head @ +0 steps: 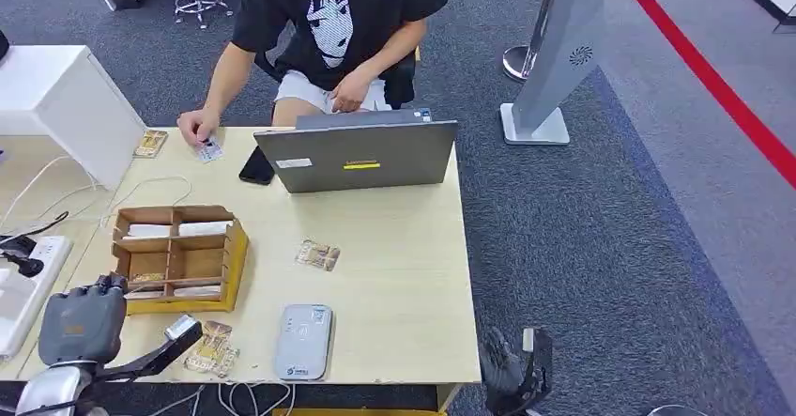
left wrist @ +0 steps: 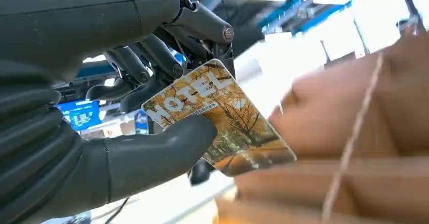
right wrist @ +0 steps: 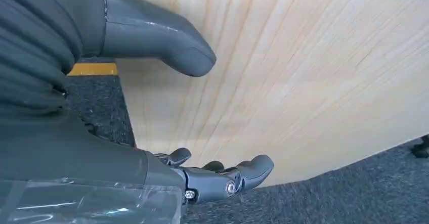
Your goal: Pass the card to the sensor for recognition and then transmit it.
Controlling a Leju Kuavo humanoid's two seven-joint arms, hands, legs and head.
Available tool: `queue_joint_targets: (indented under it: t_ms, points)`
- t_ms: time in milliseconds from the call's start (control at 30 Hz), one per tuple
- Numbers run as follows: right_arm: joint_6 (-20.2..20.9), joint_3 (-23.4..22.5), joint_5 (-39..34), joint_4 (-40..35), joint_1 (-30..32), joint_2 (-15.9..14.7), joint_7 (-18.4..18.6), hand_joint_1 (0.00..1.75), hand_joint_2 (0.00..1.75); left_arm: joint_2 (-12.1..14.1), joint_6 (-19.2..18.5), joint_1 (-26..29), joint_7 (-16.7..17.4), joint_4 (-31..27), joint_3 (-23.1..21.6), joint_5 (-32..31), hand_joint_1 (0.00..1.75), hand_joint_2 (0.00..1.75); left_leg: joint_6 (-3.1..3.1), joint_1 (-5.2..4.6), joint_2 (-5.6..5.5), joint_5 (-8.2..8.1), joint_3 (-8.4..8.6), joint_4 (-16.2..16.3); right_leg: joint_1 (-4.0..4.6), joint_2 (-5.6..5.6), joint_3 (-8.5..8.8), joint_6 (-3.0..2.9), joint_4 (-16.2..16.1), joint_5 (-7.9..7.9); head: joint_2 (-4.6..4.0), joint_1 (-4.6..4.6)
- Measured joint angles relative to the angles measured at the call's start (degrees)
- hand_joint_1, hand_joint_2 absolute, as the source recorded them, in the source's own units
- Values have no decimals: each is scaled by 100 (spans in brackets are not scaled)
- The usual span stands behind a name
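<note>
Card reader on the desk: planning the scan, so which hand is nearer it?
Left. The left hand, holding a card, is over the table beside the card reader; the right hand hangs off the table's edge.

Laptop [head: 357, 156] open on table [head: 404, 247]; phone [head: 255, 165] beside; person [head: 329, 31] seated.

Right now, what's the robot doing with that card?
The left robot hand pinches a hotel card near the cardboard organizer. The white card reader lies on the table nearby. The right robot hand hangs open beside the table. A person sits behind a laptop.
</note>
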Motion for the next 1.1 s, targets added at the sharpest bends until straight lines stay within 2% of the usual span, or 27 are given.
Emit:
queue_joint_targets:
  t_ms: [133, 233, 400, 500, 633, 900, 933, 967, 1100]
  points:
    - [0, 44, 7, 0, 2, 0, 28, 0, 175, -28, -228, -153, -87, -428, -2, -4, 175, 175, 0, 0, 1, 0, 1, 0, 0, 2, -1, -2, 0, 2, 0, 0]
    - [-7, 70, 39, 0, -2, 0, 61, 0, 175, 83, -711, -482, 101, -618, -74, -4, 175, 175, -6, 0, 0, 4, 0, 1, 4, 2, -5, -11, 0, 8, 0, 0]
    - [-26, 138, 107, 13, -39, 0, 136, 0, 175, 321, -1548, -1321, 339, -530, -282, -4, 175, 175, -23, 4, 7, 15, -2, 0, 14, 7, -11, -28, 2, 20, 0, 0]
    - [-50, 208, 131, 33, -81, 0, 182, 0, 175, 453, -1882, -1770, 630, -270, -490, -4, 175, 175, -27, 9, 36, 18, -2, 0, 20, 30, -18, -43, 3, 31, 0, 0]
    - [-55, 243, 138, 77, -129, 0, 201, 0, 175, 474, -1934, -2160, 734, 114, -640, -2, 175, 175, -32, 11, 69, 20, -2, -1, 23, 61, -30, -50, 5, 39, 0, 0]
    - [-50, 332, 131, 125, -140, 0, 199, 0, 175, 374, -1843, -2306, 684, 337, -739, -7, 175, 175, -39, 16, 99, 15, -3, -3, 31, 93, -42, -57, 6, 44, 0, -2]
    - [-50, 334, 129, 125, -140, 0, 199, 0, 175, 367, -1823, -2305, 678, 350, -741, -7, 157, 175, -39, 18, 103, 15, -4, -3, 33, 97, -43, -57, 6, 45, 0, 0]
    - [-50, 341, 122, 129, -140, 0, 197, 0, 175, 367, -1792, -2304, 671, 357, -741, -7, 0, 175, -40, 20, 104, 15, -4, -3, 34, 99, -44, -57, 6, 45, 0, 0]
    - [-48, 345, 76, 140, -139, 0, 179, 0, 175, 369, -1652, -2238, 597, 357, -739, 4, 0, 175, -46, 22, 103, 12, -5, -5, 36, 100, -45, -58, 8, 44, 0, 0]
